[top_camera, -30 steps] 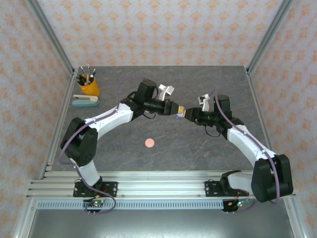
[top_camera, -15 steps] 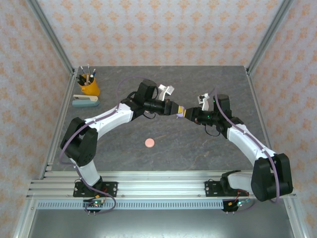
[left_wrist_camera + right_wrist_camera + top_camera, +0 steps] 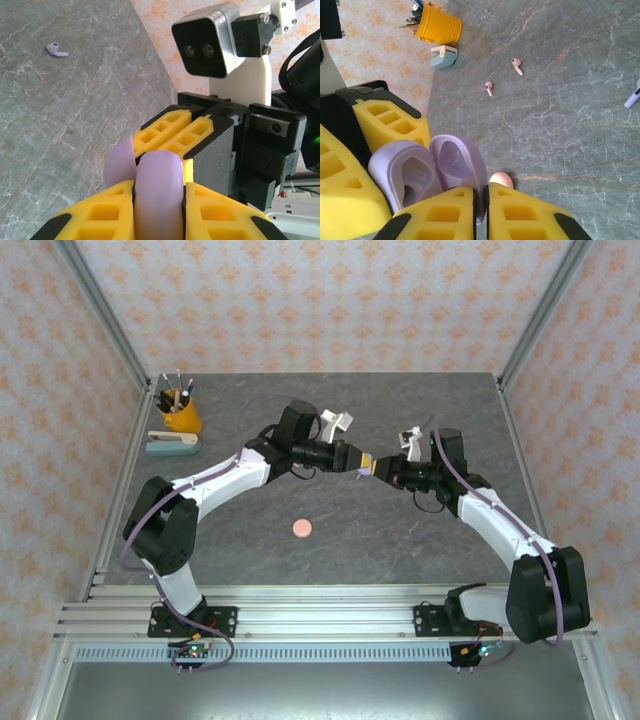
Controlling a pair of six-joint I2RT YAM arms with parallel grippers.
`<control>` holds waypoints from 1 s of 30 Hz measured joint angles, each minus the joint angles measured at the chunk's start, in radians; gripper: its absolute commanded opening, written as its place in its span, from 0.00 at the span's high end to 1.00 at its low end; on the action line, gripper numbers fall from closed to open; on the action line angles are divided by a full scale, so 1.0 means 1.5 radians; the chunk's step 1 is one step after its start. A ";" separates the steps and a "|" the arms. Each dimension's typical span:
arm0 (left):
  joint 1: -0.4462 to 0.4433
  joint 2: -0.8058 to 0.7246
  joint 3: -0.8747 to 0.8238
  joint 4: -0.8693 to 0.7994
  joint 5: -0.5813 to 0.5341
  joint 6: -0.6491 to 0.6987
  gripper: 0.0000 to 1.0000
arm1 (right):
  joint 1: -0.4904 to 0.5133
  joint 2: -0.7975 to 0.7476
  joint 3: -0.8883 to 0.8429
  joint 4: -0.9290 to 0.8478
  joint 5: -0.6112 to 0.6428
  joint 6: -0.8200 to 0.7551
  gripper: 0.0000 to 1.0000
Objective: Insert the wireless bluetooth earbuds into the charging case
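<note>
- Top view: grey marbled table; left gripper and right gripper tip to tip above mid-table, small lilac case between them, grip too small to judge here; flat round pink case on the stone nearer the bases, well apart from both; yellow cup of pens and pale-blue stapler at the far left.
- Left wrist: left gripper's ribbed yellow fingers closed tight across the smooth, rounded body of the case; thin curved lid standing open, far edge at the right gripper's honeycombed yellow tips; boxy grey two-lens camera above on a white bracket; one purple earbud, bean-shaped with a short stem, flat on the table well away at upper left.
- Right wrist: right gripper all but closed, pinching the rim of the glossy, hollow lid; case base just beside it, matte, with moulded wells; two pink earbuds on the table, near each other, between case and cup; pale earbud cut by the right edge; pink case peeping out just behind one finger.
</note>
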 measured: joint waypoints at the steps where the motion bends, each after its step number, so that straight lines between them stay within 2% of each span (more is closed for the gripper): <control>1: -0.001 0.000 0.000 0.000 -0.002 0.000 1.00 | 0.000 0.000 0.000 -0.001 0.001 0.001 0.91; 4: -0.001 0.001 0.000 -0.001 -0.006 0.000 0.98 | 0.000 0.000 0.000 -0.004 0.005 0.001 0.94; 7: -0.002 0.001 0.000 -0.002 -0.014 0.000 0.80 | 0.000 0.000 0.000 -0.005 0.010 0.001 0.99; 10: -0.005 0.001 0.000 -0.004 -0.019 0.000 0.58 | 0.000 0.000 0.006 -0.017 0.017 0.001 1.00; 13: -0.016 0.001 0.000 -0.008 -0.016 0.001 0.43 | 0.006 0.000 0.020 -0.036 0.040 0.000 1.00; 17: -0.024 0.001 0.000 -0.009 -0.017 -0.001 0.27 | 0.015 0.000 0.049 -0.082 0.080 -0.016 1.00; 22: -0.007 -0.002 -0.001 -0.009 -0.034 -0.001 0.16 | 0.025 0.001 0.088 -0.154 0.128 -0.047 1.00; 26: 0.029 -0.023 -0.003 -0.031 -0.048 0.017 0.13 | 0.030 0.009 0.112 -0.212 0.169 -0.080 1.00; 30: 0.052 -0.051 0.018 -0.118 -0.082 0.077 0.13 | 0.040 0.024 0.134 -0.265 0.215 -0.117 1.00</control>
